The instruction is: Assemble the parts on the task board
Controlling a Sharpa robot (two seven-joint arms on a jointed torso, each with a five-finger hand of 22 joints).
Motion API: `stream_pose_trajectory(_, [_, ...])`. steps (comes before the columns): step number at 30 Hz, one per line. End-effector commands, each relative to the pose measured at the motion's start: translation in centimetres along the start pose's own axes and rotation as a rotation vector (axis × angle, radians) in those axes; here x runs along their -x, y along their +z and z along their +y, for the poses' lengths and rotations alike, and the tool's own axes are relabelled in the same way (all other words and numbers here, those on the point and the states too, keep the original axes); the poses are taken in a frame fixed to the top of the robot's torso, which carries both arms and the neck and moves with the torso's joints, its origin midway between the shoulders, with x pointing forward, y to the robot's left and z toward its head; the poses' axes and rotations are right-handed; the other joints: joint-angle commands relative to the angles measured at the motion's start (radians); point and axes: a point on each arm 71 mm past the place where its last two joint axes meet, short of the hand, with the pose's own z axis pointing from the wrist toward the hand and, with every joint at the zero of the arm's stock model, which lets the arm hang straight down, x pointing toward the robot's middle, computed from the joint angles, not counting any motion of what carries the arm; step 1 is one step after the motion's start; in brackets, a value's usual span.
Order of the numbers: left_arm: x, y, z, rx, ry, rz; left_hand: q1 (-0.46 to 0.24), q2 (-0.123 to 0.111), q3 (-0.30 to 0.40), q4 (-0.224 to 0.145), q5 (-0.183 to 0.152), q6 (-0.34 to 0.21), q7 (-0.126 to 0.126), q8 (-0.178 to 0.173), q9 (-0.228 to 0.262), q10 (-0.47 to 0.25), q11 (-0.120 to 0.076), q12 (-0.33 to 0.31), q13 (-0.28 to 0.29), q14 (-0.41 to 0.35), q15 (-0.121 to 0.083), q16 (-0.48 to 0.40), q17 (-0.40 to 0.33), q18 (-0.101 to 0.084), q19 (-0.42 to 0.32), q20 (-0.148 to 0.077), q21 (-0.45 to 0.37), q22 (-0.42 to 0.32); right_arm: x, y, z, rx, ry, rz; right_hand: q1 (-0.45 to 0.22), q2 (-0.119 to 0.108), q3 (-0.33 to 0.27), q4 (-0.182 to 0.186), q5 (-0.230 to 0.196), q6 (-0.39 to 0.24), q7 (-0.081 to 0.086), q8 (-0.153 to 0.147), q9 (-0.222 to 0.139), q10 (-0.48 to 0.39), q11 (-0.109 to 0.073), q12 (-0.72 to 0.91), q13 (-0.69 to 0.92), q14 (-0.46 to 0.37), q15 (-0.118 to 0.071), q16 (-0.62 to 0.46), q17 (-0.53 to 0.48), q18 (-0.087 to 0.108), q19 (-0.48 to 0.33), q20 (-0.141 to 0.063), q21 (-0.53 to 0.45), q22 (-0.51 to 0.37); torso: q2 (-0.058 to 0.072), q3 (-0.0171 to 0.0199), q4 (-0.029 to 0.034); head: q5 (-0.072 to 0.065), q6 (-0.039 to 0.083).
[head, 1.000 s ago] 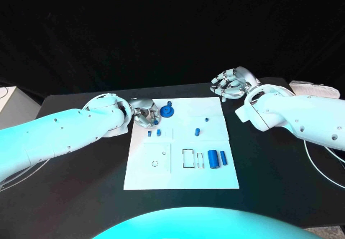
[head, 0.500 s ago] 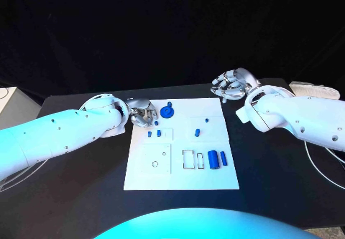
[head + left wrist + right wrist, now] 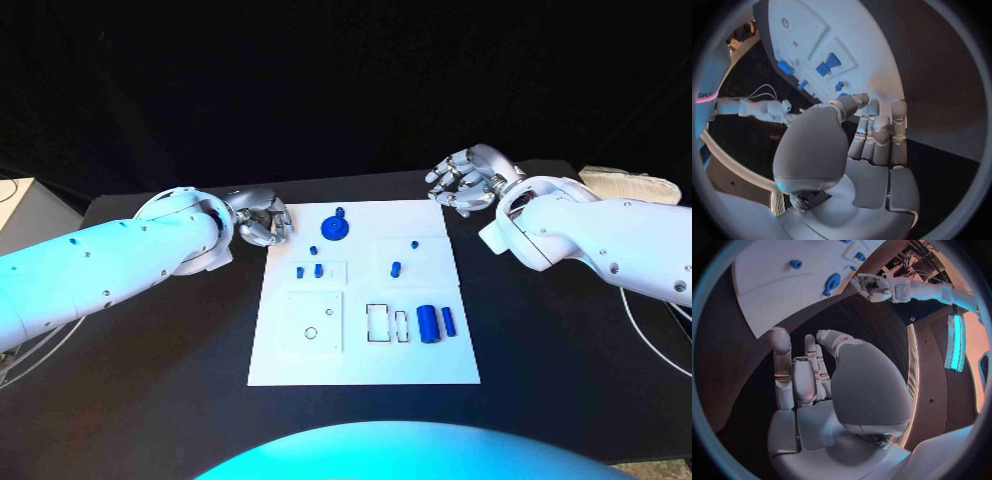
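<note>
Board centred on the surface, hands flanking its far corners

The white rectangular task board [image 3: 361, 350] lies mid-surface; the round blue disc part [image 3: 335, 227] sits at its far end, the blue cylinder part [image 3: 427, 321] nearer right.

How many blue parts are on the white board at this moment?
8, by the head view: a round disc at the far edge, a peg and a peg mid-right, three small pieces mid-left, a thick cylinder and a thin pin on the near right. Smaller ones may escape notice.

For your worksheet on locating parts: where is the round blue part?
In the head view, the round blue part lies at the task board's far edge, nearest the left hand.
</note>
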Motion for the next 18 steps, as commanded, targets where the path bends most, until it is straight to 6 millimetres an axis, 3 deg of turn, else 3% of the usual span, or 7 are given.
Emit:
stream_pose_trajectory(1, [1.1, -0.9, 0.3, -0.064, -0.314, -0.078, -0.016, -0.005, 0.004, 0.007, -0.001, 0.009, 0.008, 0.007, -0.001, -0.028, 0.015, -0.036, -0.021, -0.098, 0.011, -0.082, -0.180, 0.016, -0.039, 0.009, -0.041, -0.038, -0.9, -0.4, 0.6, 0.121, -0.168, 0.161, -0.010, -0.012, 0.003, -0.013, -0.017, 0.021, -0.005, -0.009, -0.003, 0.015, -0.005, -0.022, -0.018, 0.030, -0.005, 0.021, 0.023, -0.013, 0.015, -0.003, 0.062, 0.041, -0.003, 0.0006, 0.0005, -0.008, 0.008])
stream_pose_trajectory(2, [1.4, -1.3, 0.4, -0.079, -0.391, -0.085, -0.020, -0.003, -0.002, 0.010, -0.002, 0.008, 0.009, 0.009, -0.003, -0.032, 0.020, -0.054, -0.032, -0.163, 0.013, -0.146, -0.306, 0.016, -0.050, 0.013, -0.064, -0.052, -1.0, -0.5, 0.6, 0.135, -0.203, 0.180, -0.014, -0.015, 0.003, -0.016, -0.028, 0.027, -0.007, -0.013, -0.004, 0.021, -0.007, -0.030, -0.024, 0.033, -0.005, 0.029, 0.032, -0.015, 0.019, -0.004, 0.079, 0.052, -0.004, 0.0001, 0.0008, -0.012, 0.010])
stream_pose_trajectory(8, [2.3, -3.4, 0.7, -0.196, -0.818, -0.105, -0.038, -0.001, -0.051, 0.028, -0.003, -0.001, 0.011, 0.012, -0.008, -0.019, 0.023, -0.077, -0.050, -0.217, 0.019, -0.244, -0.356, 0.015, -0.082, 0.021, -0.142, -0.100, -1.4, -1.2, 0.5, 0.184, -0.418, 0.228, -0.021, -0.022, 0.004, -0.024, -0.058, 0.048, -0.011, -0.020, -0.005, 0.024, -0.006, -0.062, -0.047, 0.032, -0.003, 0.031, 0.032, -0.016, 0.015, -0.005, 0.087, 0.065, -0.002, -0.0030, -0.0005, -0.026, 0.023])
stream_pose_trajectory(15, [2.6, -5.1, -0.2, -0.306, -1.048, -0.114, -0.049, -0.007, -0.117, 0.062, -0.004, -0.011, 0.007, 0.016, -0.014, 0.001, 0.029, -0.133, -0.082, -0.302, 0.033, -0.370, -0.410, 0.013, -0.116, 0.041, -0.298, -0.199, -2.6, -1.9, 0.3, 0.208, -0.579, 0.195, -0.039, -0.036, 0.010, -0.021, -0.068, 0.064, -0.014, -0.040, -0.009, 0.009, 0.000, -0.131, -0.101, 0.027, 0.004, 0.023, 0.020, -0.012, 0.002, -0.004, 0.065, 0.067, -0.007, -0.0094, -0.0008, -0.045, 0.043])
stream_pose_trajectory(18, [2.6, -5.5, -0.5, -0.329, -1.082, -0.115, -0.042, -0.012, -0.117, 0.069, -0.004, -0.004, 0.007, 0.016, -0.017, 0.037, 0.032, -0.195, -0.109, -0.332, 0.043, -0.472, -0.453, 0.011, -0.134, 0.053, -0.381, -0.251, -3.3, -2.1, 0.4, 0.216, -0.617, 0.184, -0.041, -0.038, 0.010, -0.021, -0.069, 0.068, -0.015, -0.042, -0.010, 0.007, 0.000, -0.141, -0.110, 0.029, 0.004, 0.028, 0.026, -0.014, 0.004, -0.004, 0.074, 0.072, -0.010, -0.0126, 0.0017, -0.050, 0.046])
